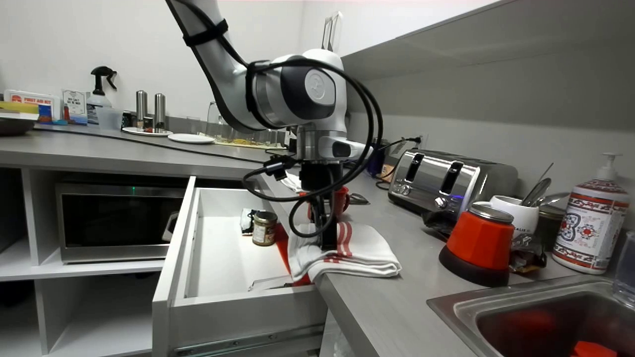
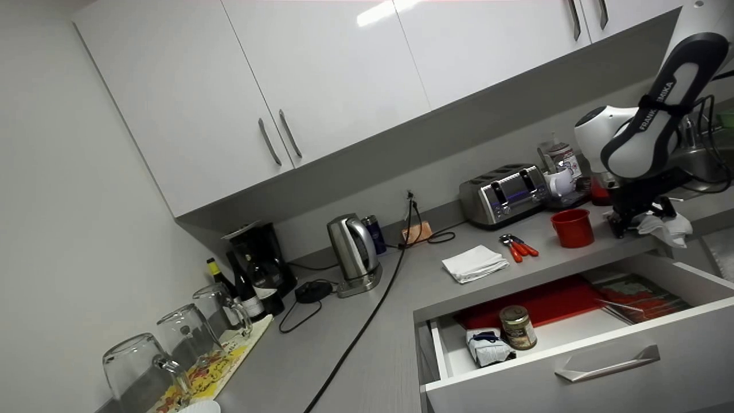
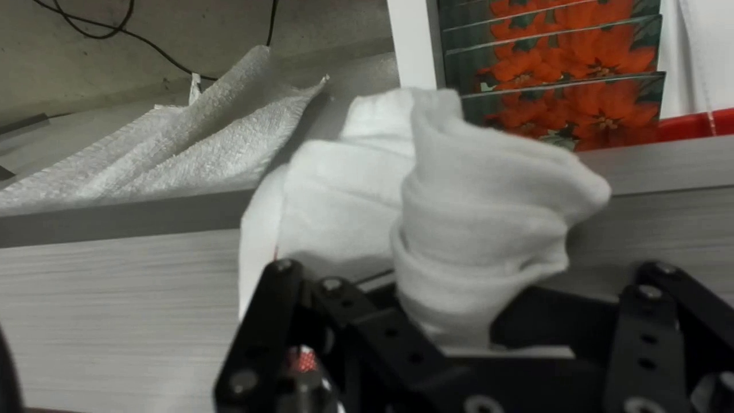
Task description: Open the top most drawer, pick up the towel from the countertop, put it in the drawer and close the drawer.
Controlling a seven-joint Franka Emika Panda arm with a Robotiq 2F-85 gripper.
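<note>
Wrist view: jaws are clamped on a fold of the towel (image 3: 481, 218). In an exterior view, the towel lies on the worktop (image 1: 387, 317), left end over the open drawer (image 1: 223, 223); mug (image 1: 341, 200) stands beyond, on the far side.

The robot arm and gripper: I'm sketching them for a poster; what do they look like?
The arm is white and rounded, with dark grey panels, one carrying a round pale emblem. White lettering, FRANK and MIKA, shows around a black strap. Black cables loop along it. The gripper is black, with jointed bars and silvery pins.
</note>
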